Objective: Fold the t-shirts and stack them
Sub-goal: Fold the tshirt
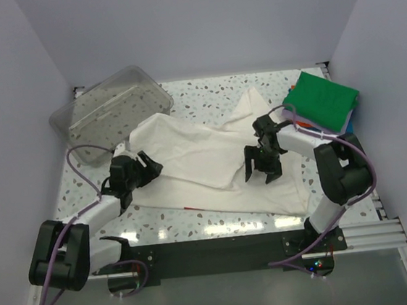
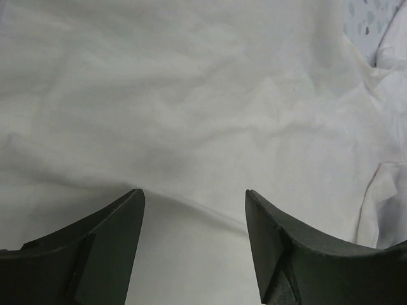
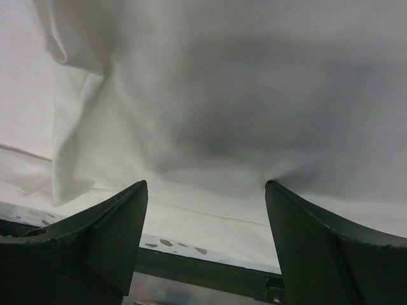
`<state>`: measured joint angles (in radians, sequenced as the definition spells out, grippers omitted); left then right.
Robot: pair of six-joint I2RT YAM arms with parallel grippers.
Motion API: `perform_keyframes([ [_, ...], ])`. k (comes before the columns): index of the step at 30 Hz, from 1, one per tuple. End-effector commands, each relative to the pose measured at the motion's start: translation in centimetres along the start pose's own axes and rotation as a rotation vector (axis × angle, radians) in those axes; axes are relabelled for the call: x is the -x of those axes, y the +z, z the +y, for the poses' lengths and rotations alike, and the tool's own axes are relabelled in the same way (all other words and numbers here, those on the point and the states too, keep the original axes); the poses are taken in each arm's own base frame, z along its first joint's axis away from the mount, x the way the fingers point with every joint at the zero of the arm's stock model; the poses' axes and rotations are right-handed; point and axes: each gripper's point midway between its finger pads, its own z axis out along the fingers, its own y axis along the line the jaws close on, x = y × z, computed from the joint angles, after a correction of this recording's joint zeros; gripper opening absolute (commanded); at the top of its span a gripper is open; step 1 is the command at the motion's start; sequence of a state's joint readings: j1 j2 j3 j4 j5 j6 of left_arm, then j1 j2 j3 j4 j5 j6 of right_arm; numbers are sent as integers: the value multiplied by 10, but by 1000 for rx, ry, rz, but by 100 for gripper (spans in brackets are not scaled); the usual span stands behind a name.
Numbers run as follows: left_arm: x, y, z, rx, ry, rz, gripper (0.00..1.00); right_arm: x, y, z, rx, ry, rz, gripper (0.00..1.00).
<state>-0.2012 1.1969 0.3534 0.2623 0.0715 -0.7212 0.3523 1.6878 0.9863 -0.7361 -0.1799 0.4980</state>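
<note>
Left tool [image 1: 145, 166]: spread wide, nothing pinched, poised at the left edge of the cream-white t-shirt [image 1: 197, 160]; touching the cloth or just above it, cannot tell. Right tool [image 1: 260, 175]: likewise spread, empty, pointing down over the shirt's right-centre, wrinkled cloth filling its wrist view. Shirt itself lying unfolded and rumpled across the middle of the speckled tabletop [image 1: 212, 97]. Further out, to the far right, a folded stack with a green t-shirt [image 1: 321, 98] on top. At far left, a clear tub [image 1: 111, 107], tilted.
</note>
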Motion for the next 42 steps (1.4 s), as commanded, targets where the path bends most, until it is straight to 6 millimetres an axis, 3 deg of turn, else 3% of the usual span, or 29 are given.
perform_keyframes([
  [1,-7,3,11,32,12,-20,69,0,16,-7,-19,-26,2,78],
  [5,-40,-8,63,271,-91,41,68,-16,25,-25,-81,-38,60,78],
  [9,-51,-27,84,398,-94,71,69,-32,24,-35,-106,-36,89,78],
  [15,-70,-45,94,442,-158,111,69,-49,20,-44,-117,-27,113,78],
  [22,-71,-61,97,494,-203,114,70,-63,18,-48,-119,-18,144,79],
  [27,-57,-71,92,502,-205,58,70,-65,15,-47,-113,-17,141,79],
  [31,-46,-71,79,465,-175,56,70,-51,3,-31,-58,-39,106,79],
  [38,9,-54,21,288,-104,-44,70,-13,-42,-2,4,-95,5,79],
  [42,24,-38,5,232,-82,-83,70,8,-44,13,53,-120,-58,80],
])
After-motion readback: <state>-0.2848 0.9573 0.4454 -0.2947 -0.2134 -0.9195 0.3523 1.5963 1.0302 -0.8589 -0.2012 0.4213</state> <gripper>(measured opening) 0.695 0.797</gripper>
